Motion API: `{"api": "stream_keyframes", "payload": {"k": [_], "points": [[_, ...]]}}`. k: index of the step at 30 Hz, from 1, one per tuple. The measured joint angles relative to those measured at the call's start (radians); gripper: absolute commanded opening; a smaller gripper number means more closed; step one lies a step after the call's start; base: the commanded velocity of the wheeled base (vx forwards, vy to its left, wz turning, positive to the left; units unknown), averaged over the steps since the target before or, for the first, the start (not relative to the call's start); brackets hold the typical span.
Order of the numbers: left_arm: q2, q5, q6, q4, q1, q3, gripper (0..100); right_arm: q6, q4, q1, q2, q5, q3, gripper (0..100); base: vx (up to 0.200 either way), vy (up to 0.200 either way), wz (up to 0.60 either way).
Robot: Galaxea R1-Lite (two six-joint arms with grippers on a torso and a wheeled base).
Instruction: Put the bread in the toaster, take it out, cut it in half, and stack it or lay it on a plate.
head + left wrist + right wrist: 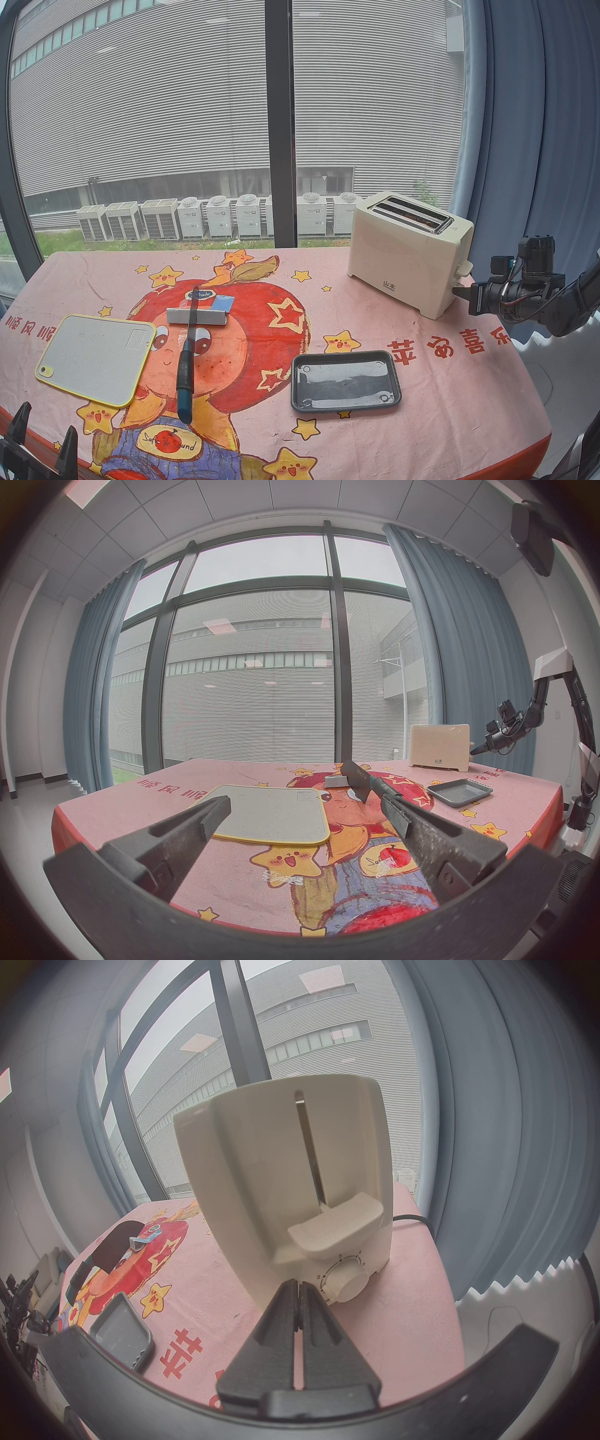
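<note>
Because the right gripper [299,1286] has its two fingers pressed flat together with nothing between them, it works here as a single blunt tip. It hangs off the table's 3 o'clock edge and aims at the end face of the toaster [281,1166]. The lever [337,1232] sits at the foot of its upright slot, just above the round dial [344,1282], and from the tip it lies close by at about 1 o'clock and slightly higher. The lever's travel is straight up and down, so I judge the next move needs the tip under or on that tab, not on the dial. In the head view the toaster stands at 2 o'clock on the table [437,375], its top slots running from roughly 10 to 4 o'clock. Something brownish lies low inside them, probably the bread [417,217], though it is too small to be sure. The black plate [345,356] lies bare at 5 o'clock. The knife [185,356] points toward 12 at 7 o'clock, and the cutting board [94,356] is at 8. The left gripper [306,805], fingers spread wide and empty, waits at the near 7 o'clock corner, well apart from the toaster, so the right arm is plainly the nearer one.
</note>
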Motion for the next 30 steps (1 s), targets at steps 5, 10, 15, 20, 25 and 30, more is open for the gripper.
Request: {"api": "stream_keyframes", "payload": {"k": [5,10,15,20,25,30], "points": [[0.000,0.000,0.000,0.000,0.000,0.000,100,0.000,0.000,-0.003,0.002,-0.001,-0.003,0,0.000,0.000,0.00],[0.000,0.000,0.000,0.000,0.000,0.000,100,-0.007,-0.001,-0.005,0.009,-0.010,-0.007,0,0.000,0.000,0.00],[0.000,0.000,0.000,0.000,0.000,0.000,100,-0.012,-0.027,-0.005,0.022,-0.036,-0.009,0,0.000,0.000,0.00],[0.000,0.000,0.000,0.000,0.000,0.000,100,-0.021,-0.059,-0.002,0.030,-0.040,0.001,0,0.000,0.000,0.00],[0.000,0.000,0.000,0.000,0.000,0.000,100,-0.038,-0.064,0.002,0.033,-0.039,0.013,0,0.000,0.000,0.00],[0.000,0.000,0.000,0.000,0.000,0.000,100,-0.053,-0.066,0.004,0.035,-0.056,0.022,0,0.000,0.000,0.00]]}}
